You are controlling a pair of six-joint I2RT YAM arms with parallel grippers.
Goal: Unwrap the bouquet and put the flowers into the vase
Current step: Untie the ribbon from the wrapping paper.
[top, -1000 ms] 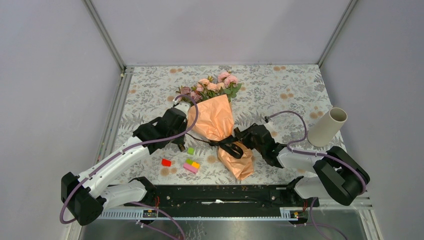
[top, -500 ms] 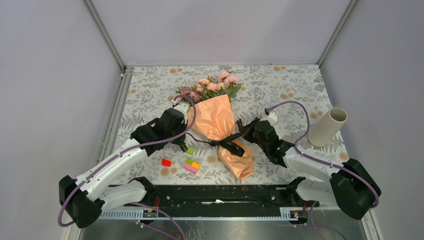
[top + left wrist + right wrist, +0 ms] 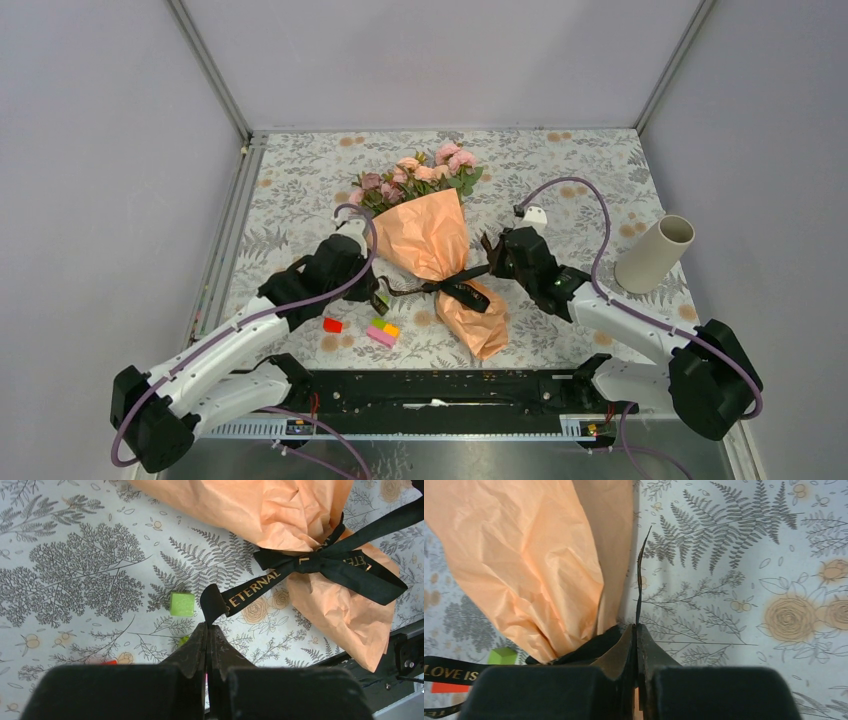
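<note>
Ribbon is pinched at either end by our left claw and right claw, coloured blocks lying beside the bouquet

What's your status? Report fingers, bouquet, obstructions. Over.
Both shut: left fingers on one ribbon tail, right fingers on the other. Knot tied, bouquet wrapped. Nearby: colored blocks by left tail, vase off right.

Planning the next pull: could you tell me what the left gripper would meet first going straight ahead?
Probably the bouquet's orange paper, past the ribbon tail the left gripper pinches; the green block lies just left of that line.
</note>
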